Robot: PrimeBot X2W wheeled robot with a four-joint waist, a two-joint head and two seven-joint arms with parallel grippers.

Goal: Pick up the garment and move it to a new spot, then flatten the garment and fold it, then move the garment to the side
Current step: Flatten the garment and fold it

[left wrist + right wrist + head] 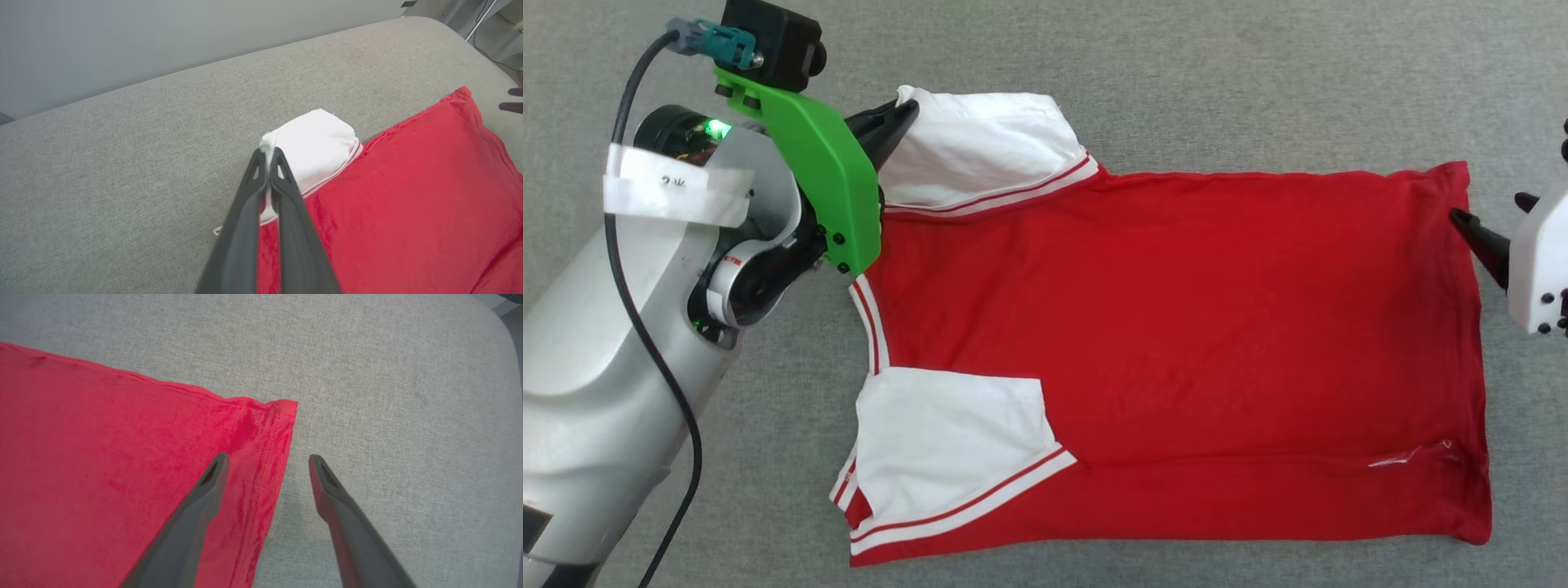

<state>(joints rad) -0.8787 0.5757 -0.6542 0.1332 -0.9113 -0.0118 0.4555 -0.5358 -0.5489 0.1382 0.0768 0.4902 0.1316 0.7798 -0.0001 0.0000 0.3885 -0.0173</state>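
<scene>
Left gripper (268, 150) is clamped tight on the corner of a white sleeve (314, 143), with the cloth pinched right between its fingertips. The shirt (1176, 327) lies spread flat on the grey surface (1094, 49), plain red side up, running from those jaws toward the right gripper (268, 457). That one is released, jaws wide, straddling the hem (282, 457) near a corner: one finger over red cloth, the other over bare grey. The second sleeve (947, 441) lies folded onto the body.
</scene>
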